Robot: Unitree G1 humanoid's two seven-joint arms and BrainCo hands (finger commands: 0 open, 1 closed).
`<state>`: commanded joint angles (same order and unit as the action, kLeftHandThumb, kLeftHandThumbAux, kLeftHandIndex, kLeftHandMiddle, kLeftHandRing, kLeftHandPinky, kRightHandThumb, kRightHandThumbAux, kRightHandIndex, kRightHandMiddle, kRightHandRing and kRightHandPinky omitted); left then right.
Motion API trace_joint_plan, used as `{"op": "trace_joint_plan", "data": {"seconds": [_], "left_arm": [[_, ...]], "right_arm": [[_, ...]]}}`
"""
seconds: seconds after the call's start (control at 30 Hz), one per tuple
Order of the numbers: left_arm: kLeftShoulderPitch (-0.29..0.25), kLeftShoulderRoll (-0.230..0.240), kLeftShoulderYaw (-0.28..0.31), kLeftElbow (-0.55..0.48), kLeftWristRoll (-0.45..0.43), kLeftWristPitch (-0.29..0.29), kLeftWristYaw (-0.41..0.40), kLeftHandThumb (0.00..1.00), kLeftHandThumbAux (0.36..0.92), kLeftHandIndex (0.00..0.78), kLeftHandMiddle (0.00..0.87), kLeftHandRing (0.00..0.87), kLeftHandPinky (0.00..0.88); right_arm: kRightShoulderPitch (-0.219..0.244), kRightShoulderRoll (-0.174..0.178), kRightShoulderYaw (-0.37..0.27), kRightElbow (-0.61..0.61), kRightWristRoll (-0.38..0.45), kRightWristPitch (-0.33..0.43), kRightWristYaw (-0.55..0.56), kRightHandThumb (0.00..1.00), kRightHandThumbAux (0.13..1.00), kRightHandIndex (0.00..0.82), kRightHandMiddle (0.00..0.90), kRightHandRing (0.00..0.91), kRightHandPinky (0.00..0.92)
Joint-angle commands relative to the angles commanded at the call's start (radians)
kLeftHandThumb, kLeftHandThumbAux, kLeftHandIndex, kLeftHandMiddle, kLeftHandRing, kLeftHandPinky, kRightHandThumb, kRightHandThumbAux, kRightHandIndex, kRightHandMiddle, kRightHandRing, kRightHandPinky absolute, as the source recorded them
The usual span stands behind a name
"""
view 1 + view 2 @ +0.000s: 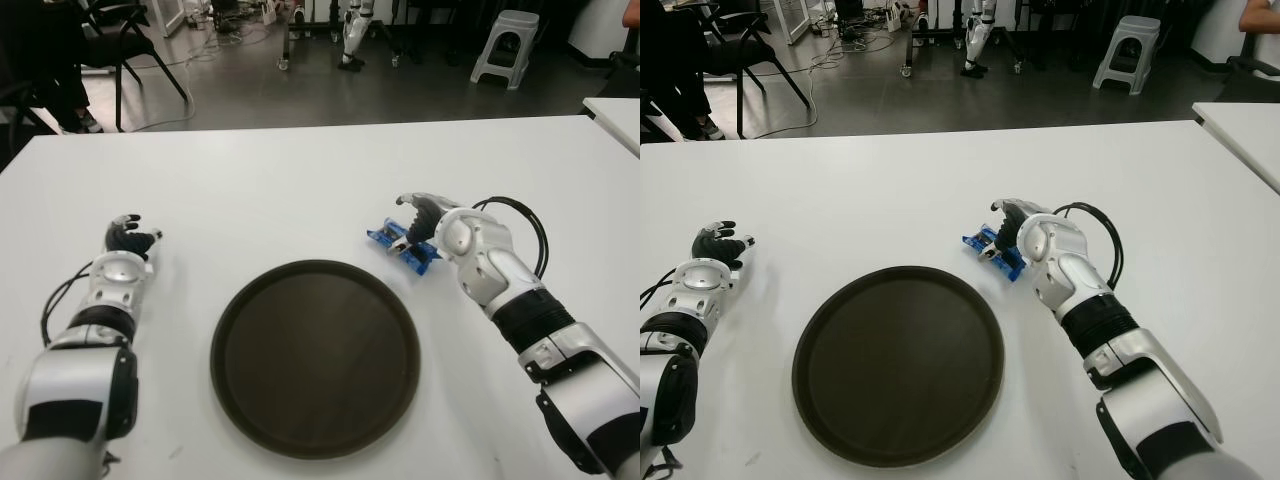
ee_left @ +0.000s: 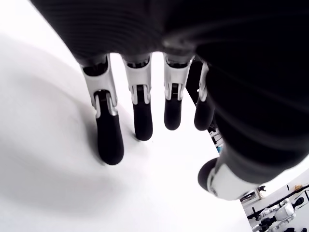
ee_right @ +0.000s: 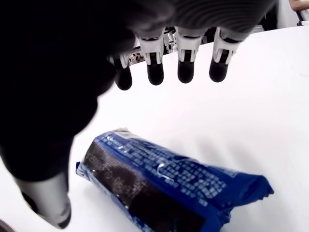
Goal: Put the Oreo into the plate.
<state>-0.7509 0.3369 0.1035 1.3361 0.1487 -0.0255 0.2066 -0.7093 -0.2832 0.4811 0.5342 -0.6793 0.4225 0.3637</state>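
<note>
The Oreo (image 1: 386, 236) is a blue wrapped pack lying flat on the white table (image 1: 300, 180), just past the upper right rim of the dark round plate (image 1: 315, 355). My right hand (image 1: 414, 222) hovers over the pack. The right wrist view shows the Oreo (image 3: 164, 179) under the palm, with the fingers (image 3: 155, 72) stretched out beyond it and the thumb beside it, not closed on it. My left hand (image 1: 128, 238) shows at the table's left side, left of the plate, its fingers (image 2: 110, 145) extended and holding nothing. Nothing is on the plate.
A second white table (image 1: 615, 110) shows at the far right. Beyond the table's far edge the floor holds a black chair (image 1: 120, 40), a grey stool (image 1: 505, 45) and cables. A black cable (image 1: 520, 225) loops at my right wrist.
</note>
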Motion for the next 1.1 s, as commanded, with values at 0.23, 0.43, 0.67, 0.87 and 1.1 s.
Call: {"op": "trace_joint_plan", "data": {"seconds": [0.23,0.43,0.67,0.87,1.1], "left_arm": [[0.0,0.0,0.001,0.001,-0.001,0.002,0.003,0.328,0.759,0.189,0.165,0.179,0.166],[0.001,0.0,0.001,0.001,0.0,-0.002,0.0,0.304,0.759,0.18,0.162,0.174,0.15],[0.001,0.0,0.008,-0.001,-0.007,-0.008,-0.004,0.456,0.751,0.264,0.173,0.179,0.15],[0.001,0.0,0.011,0.0,-0.008,-0.007,-0.008,0.656,0.727,0.384,0.18,0.184,0.152],[0.0,0.001,0.013,0.001,-0.007,0.001,-0.007,0.676,0.724,0.397,0.177,0.186,0.158]], "right_arm": [[-0.002,-0.004,0.004,-0.003,-0.005,0.021,0.012,0.0,0.728,0.0,0.0,0.0,0.0],[-0.002,-0.007,0.002,0.002,-0.004,0.028,0.009,0.0,0.729,0.0,0.0,0.0,0.0],[-0.007,-0.007,0.005,0.022,-0.011,0.034,-0.002,0.0,0.721,0.0,0.0,0.0,0.0],[-0.006,-0.005,-0.003,0.027,-0.006,0.039,-0.016,0.0,0.715,0.0,0.0,0.0,0.0],[-0.006,-0.004,-0.004,0.047,-0.006,0.045,-0.04,0.0,0.699,0.0,0.0,0.0,0.0]]}}
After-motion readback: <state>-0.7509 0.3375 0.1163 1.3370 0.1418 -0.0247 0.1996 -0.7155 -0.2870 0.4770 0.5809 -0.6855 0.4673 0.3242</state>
